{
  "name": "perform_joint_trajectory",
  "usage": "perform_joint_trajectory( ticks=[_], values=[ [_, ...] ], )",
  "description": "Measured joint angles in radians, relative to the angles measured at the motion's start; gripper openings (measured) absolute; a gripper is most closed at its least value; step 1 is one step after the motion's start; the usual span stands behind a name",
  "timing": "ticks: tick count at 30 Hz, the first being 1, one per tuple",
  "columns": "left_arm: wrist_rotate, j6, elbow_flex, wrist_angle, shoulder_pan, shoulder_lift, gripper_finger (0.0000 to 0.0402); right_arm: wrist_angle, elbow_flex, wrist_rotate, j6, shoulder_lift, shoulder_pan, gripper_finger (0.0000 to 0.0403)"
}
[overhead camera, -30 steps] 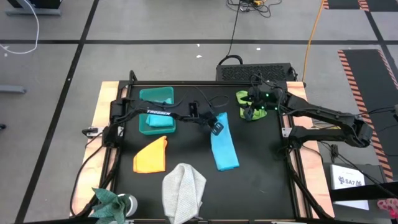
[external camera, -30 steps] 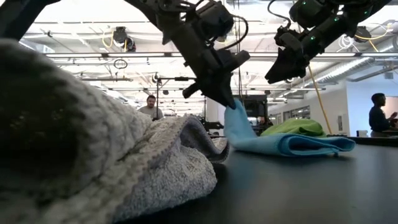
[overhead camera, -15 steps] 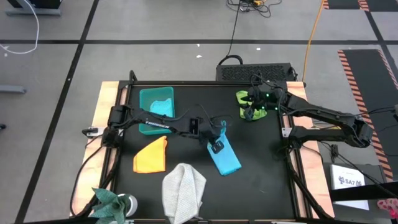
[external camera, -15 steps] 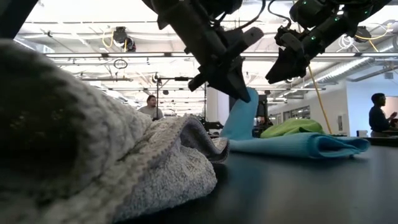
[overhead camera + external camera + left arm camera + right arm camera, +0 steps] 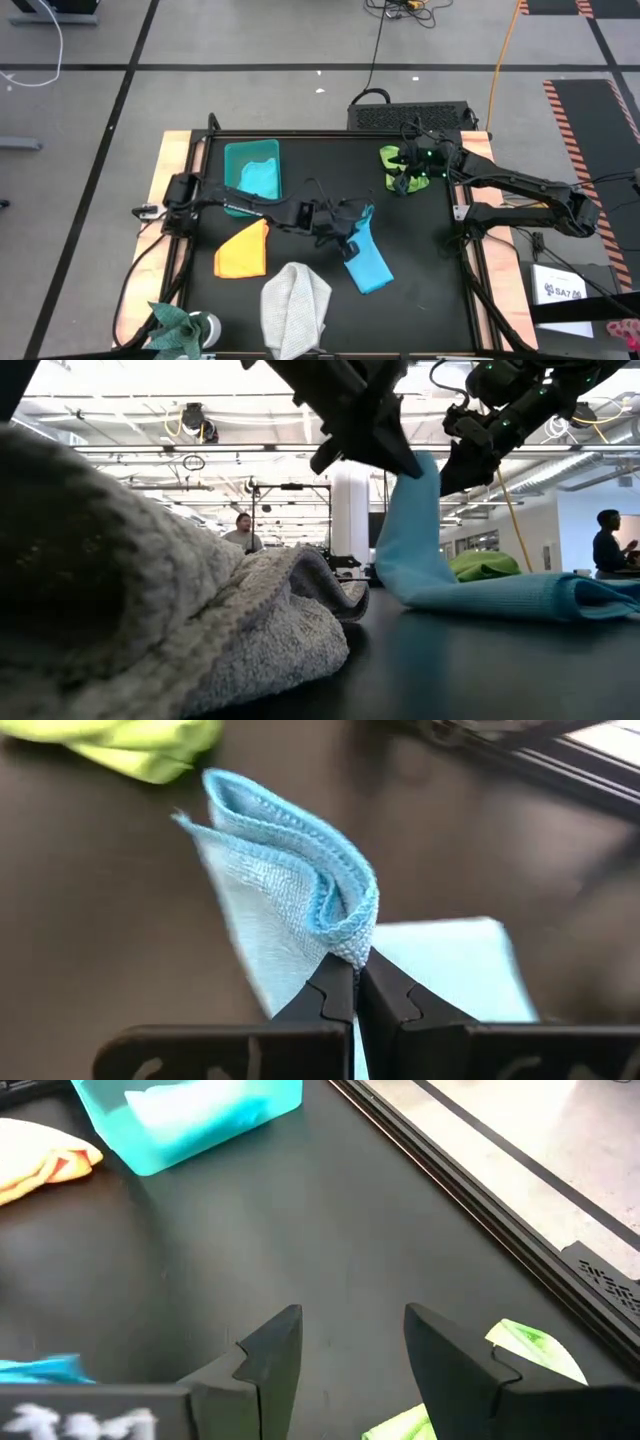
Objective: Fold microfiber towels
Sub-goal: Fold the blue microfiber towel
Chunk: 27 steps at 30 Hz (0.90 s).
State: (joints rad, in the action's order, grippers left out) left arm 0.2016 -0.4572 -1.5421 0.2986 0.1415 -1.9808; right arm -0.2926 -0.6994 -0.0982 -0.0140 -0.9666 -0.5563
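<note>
My left gripper (image 5: 350, 240) is shut on the light blue towel (image 5: 370, 262) at the table's middle, and one end of the cloth is raised. The lime green towel (image 5: 398, 165) lies crumpled at the far right. My right gripper (image 5: 405, 180) hovers open just above it, touching nothing. The orange-yellow towel (image 5: 243, 250) lies folded flat to the left. The light grey towel (image 5: 296, 305) sits heaped at the near edge. A teal cloth (image 5: 262, 178) lies inside the teal bin (image 5: 232, 158). My left gripper pinches the light blue towel's raised end between its two fingers, at a bunched, hemmed edge (image 5: 350, 948) that shows at least two layers. The fingers slant down from the table's left. The cloth (image 5: 425, 530) drops slack from the fingers, and its other end lies on the table (image 5: 520, 598).
The teal bin stands at the far left. A dark green crumpled thing (image 5: 180, 325) lies off the near left corner. A black box (image 5: 412, 115) sits beyond the far edge. People stand in the room behind (image 5: 242, 532).
My left gripper has gone toward the table's near edge and somewhat up, still shut on the light blue towel. The towel's far end has been lifted and drawn back over the rest, so the cloth covers a shorter stretch. Its near end has stayed on the table.
</note>
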Motion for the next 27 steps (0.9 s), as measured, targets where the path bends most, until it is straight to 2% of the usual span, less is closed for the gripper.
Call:
perform_joint_trajectory(
  ticks=[5,11,22,27],
  values=[
    [-0.04,-0.024,0.0,-0.012,0.05,0.0,0.0,-0.028,0.0,0.0,0.024,0.0,0.0,0.0169],
    [-0.04,-0.094,0.0,-0.032,0.093,-0.001,0.0,-0.046,0.0,0.0,0.042,0.0,0.0,0.0169],
    [-0.056,-0.261,0.0,-0.213,0.153,-0.107,0.0,-0.059,0.0,-0.002,0.063,-0.001,0.0,0.0169],
    [-0.063,-0.296,0.0,-0.249,0.175,-0.111,0.0,-0.059,0.0,-0.002,0.065,-0.001,0.0,0.0169]
  ],
)
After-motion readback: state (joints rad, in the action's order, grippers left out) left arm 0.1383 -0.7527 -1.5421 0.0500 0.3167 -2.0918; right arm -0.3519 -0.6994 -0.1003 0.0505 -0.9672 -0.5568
